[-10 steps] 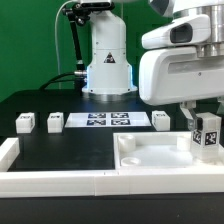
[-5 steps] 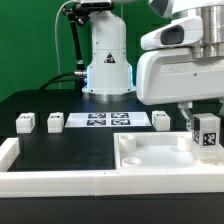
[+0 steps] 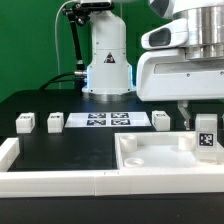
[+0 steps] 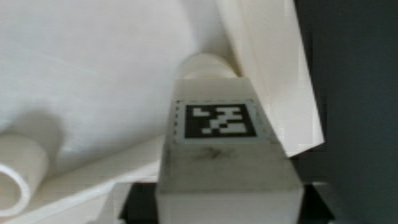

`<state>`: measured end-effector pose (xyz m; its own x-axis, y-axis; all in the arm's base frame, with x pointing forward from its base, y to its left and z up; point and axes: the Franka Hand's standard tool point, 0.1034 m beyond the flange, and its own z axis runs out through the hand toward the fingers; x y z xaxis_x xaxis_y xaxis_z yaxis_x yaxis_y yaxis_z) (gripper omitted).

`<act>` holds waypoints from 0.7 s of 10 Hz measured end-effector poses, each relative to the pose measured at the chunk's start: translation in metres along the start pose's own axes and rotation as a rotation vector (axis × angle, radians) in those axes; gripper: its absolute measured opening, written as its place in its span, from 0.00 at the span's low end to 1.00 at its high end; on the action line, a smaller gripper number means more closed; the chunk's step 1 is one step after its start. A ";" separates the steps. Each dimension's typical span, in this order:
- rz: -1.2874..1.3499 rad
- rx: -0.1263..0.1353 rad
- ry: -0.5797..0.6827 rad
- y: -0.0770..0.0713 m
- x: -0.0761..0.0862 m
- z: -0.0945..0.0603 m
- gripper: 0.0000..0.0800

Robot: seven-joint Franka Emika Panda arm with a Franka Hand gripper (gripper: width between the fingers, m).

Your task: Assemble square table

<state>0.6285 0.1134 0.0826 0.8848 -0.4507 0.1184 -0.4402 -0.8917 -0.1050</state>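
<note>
One leg (image 3: 207, 135) stands upright in the gripper (image 3: 206, 118), axis vertical.

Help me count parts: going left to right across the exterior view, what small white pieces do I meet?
first leg → second leg → marker board → third leg → fourth leg, gripped.

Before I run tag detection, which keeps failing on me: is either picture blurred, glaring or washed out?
Exterior view: even light, fairly sharp, tags on the marker board readable, though the white panel is bright with faint edges. Wrist view: a soft close-up; the tag on the leg is fuzzy but legible, and the panel behind it is washed out.
</note>
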 end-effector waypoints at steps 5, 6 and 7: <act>0.427 -0.017 -0.008 0.005 0.000 0.000 0.36; 0.448 -0.014 -0.012 0.006 0.000 0.000 0.36; 0.524 -0.012 -0.017 0.007 0.000 0.000 0.36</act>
<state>0.6260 0.1074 0.0815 0.5478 -0.8358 0.0367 -0.8261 -0.5473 -0.1342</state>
